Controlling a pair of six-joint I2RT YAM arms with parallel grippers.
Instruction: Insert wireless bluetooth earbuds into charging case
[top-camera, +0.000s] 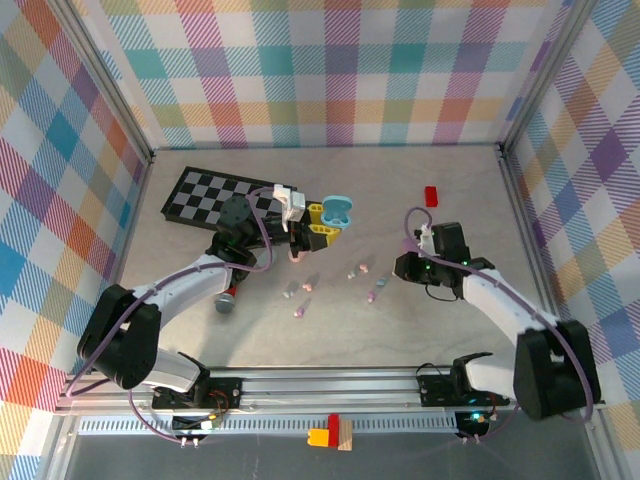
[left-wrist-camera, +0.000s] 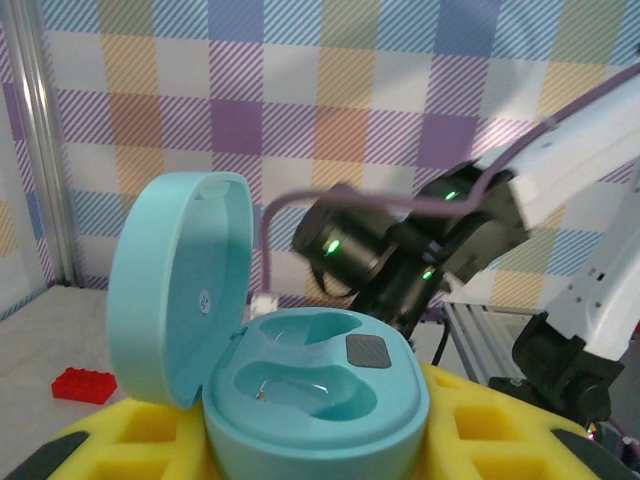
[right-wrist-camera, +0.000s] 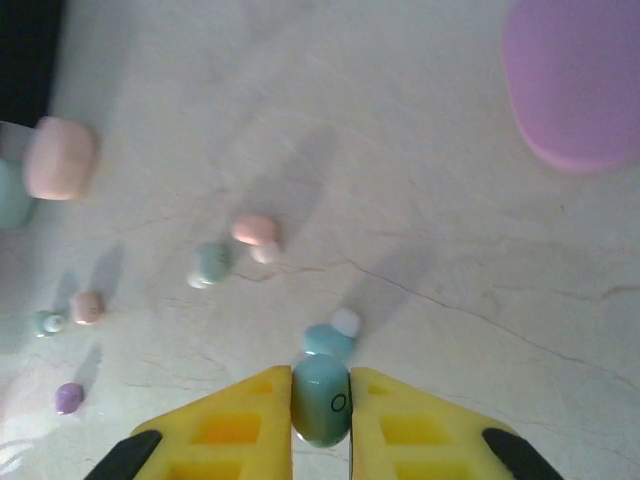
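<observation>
My left gripper (left-wrist-camera: 315, 440) is shut on the base of a pale blue charging case (left-wrist-camera: 320, 375), whose lid (left-wrist-camera: 180, 280) stands open. Both wells inside are empty. From above, the case (top-camera: 338, 210) sits at the yellow fingers of the left gripper (top-camera: 326, 222), near the middle back. My right gripper (right-wrist-camera: 321, 405) is shut on a teal earbud (right-wrist-camera: 321, 398), low over the table, with a blue earbud (right-wrist-camera: 330, 340) lying just past the fingertips. Further earbuds lie loose: pink (right-wrist-camera: 255, 230), teal (right-wrist-camera: 212, 262), pink (right-wrist-camera: 87, 305), purple (right-wrist-camera: 68, 397). The right gripper (top-camera: 400, 268) is right of centre.
A checkerboard (top-camera: 215, 195) lies at the back left. A red brick (top-camera: 431, 194) sits at the back right. On the table in the right wrist view are a pink case (right-wrist-camera: 60, 158) and a purple case (right-wrist-camera: 575, 80). The right arm (left-wrist-camera: 400, 250) crosses behind the blue case.
</observation>
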